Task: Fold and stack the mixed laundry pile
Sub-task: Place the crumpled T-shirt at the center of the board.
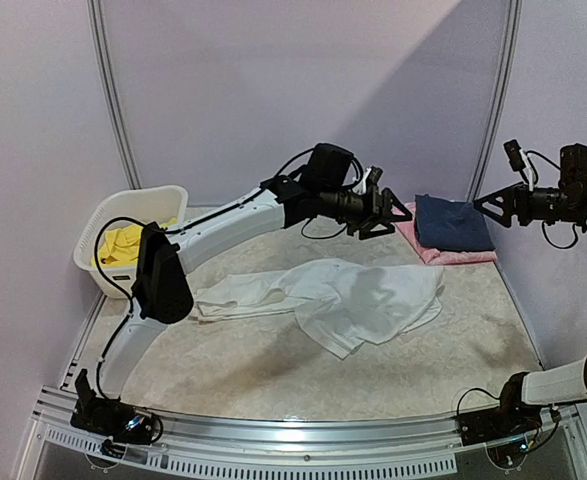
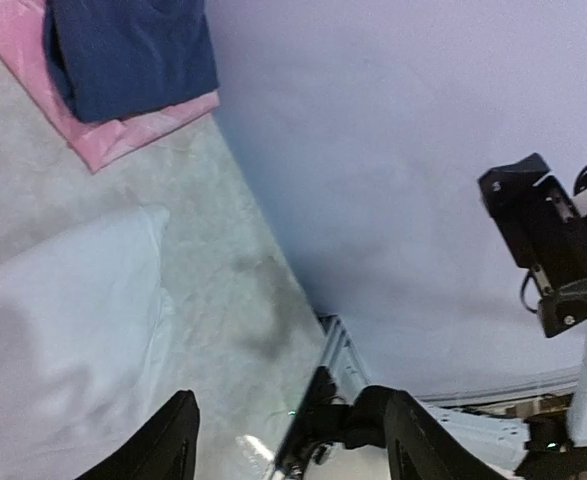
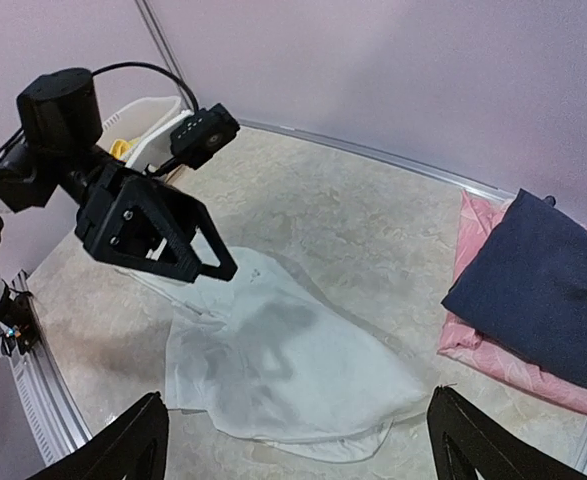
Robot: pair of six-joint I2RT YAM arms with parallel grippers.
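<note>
White T-shirt (image 1: 353, 300): lies crumpled and partly spread across the middle of the table (image 1: 253, 360), one sleeve end trailing toward the left, the bulk bunched toward the right. You have no gripper touching it.

Yellow shorts (image 1: 121, 245): sit inside the white basket (image 1: 158, 195) at the table's back left corner, well apart from the shirt. You see only their top folds above the rim.

Left gripper (image 2: 291, 400): hangs in the air above the shirt's far edge, pointing toward the back right. In your left wrist view its two fingers stand spread, with nothing between them but table and shirt below.

Right gripper (image 3: 295, 400): held high at the right side of the table, facing inward toward the left arm. Its fingers stand wide apart and hold nothing; in your right wrist view the shirt shows far beneath them.

Back right corner: a folded navy garment (image 1: 453, 222) rests on top of a folded pink garment (image 1: 423, 250), whose edge shows on the near and left sides. This stack sits apart from the shirt, beside the back wall.
</note>
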